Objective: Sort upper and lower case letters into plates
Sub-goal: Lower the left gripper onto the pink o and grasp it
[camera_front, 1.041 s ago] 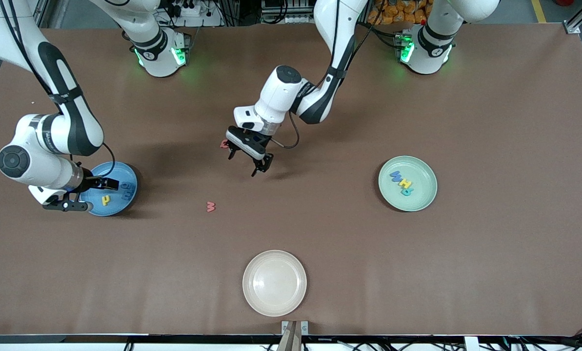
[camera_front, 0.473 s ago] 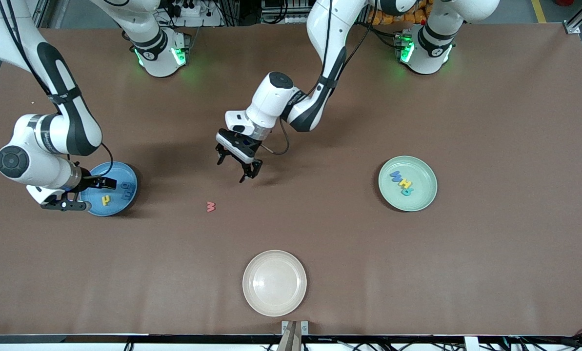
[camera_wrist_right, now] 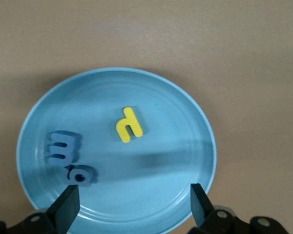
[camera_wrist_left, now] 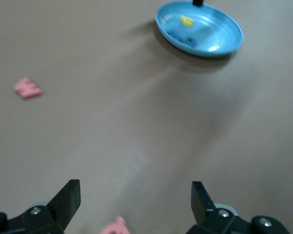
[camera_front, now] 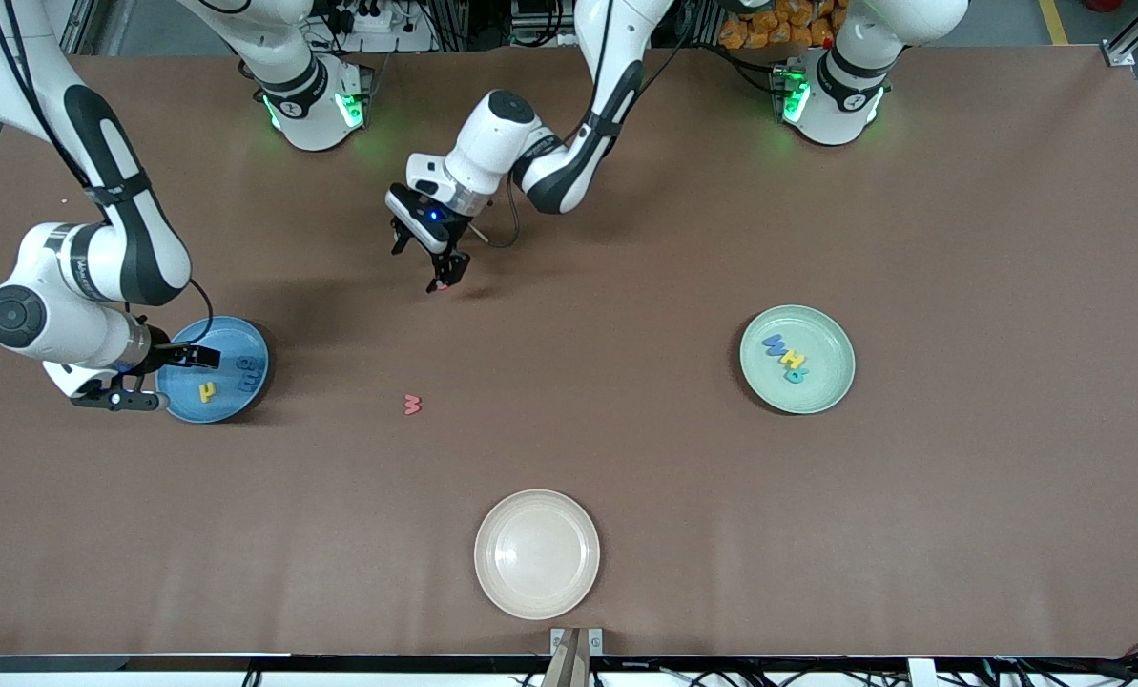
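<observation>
Over the counter (camera_front: 912,496) toward the right arm's end, the left gripper (camera_wrist_left: 135,195) hung with fingers (camera_wrist_left: 68,197) spread wide and empty, a pink letter (camera_wrist_left: 115,227) lying between them, half cut off. The right gripper (camera_wrist_right: 135,197), fingers equally wide, hovered over the blue plate (camera_wrist_right: 185,122) holding a yellow letter and two blue letters (camera_wrist_right: 68,158). The mint plate (camera_front: 831,334) showed "W" and "H"; its teal letter was unreadable.

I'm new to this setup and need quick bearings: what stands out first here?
The left end effector, open, hovers over a red letter on the table between the bases. The right end effector, open too, hangs over the light blue plate at the right arm's end. A second red letter lies alone on the brown table, nearer the front camera.
</observation>
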You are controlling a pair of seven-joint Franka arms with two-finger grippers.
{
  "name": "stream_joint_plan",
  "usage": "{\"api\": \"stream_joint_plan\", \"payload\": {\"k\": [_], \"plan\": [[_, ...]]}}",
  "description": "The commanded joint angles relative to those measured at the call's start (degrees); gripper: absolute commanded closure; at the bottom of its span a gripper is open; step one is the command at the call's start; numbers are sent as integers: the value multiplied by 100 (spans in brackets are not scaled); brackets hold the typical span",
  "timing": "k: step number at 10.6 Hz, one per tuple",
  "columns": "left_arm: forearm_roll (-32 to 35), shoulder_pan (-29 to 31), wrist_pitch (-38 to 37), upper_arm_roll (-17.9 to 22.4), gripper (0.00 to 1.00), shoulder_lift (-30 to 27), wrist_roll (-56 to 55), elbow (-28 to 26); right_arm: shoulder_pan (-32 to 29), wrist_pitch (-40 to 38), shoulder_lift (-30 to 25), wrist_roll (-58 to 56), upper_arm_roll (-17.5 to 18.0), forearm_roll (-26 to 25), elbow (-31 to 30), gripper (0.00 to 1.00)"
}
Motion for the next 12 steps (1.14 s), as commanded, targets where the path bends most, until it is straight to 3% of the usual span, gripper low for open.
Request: {"api": "stream_joint_plan", "payload": {"k": [1,4,12], "plan": [[271,-251,220,136,0,429,-210,118,-197,30,88,-15,77,-224,19,0],[702,-252,194,284,0,473,-184,91,-197,-4,88,-15,85,-243,19,0],[949,-296,176,408,0,395,-192,-418,-162,-31,88,-23,85,-252,10,0]]}}
